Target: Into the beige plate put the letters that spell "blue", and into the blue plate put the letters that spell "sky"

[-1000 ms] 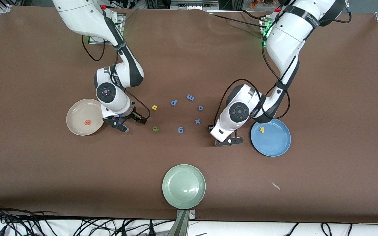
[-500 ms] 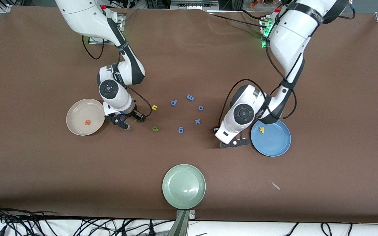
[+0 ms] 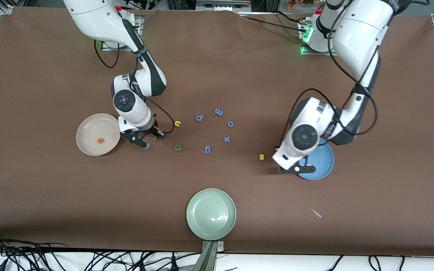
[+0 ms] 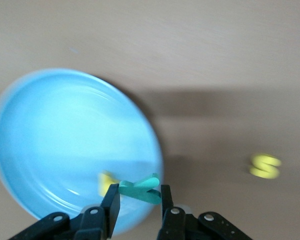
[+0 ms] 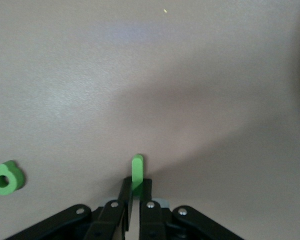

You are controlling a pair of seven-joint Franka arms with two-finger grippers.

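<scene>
Currently, the teal y (image 4: 140,189) is pinched between the fingers of the left gripper (image 4: 138,200), which is held over the edge of the blue plate (image 3: 324,163) that faces the table's middle. The yellow k (image 4: 106,183) lies in that plate, and the yellow s (image 3: 262,157) lies on the table near it. The thin green l (image 5: 137,172) is clamped in the right gripper (image 5: 133,196), low over the table beside the beige plate (image 3: 89,133), where the orange e (image 3: 100,140) rests. The yellow u (image 3: 178,123) and olive b (image 3: 178,148) lie nearby.
</scene>
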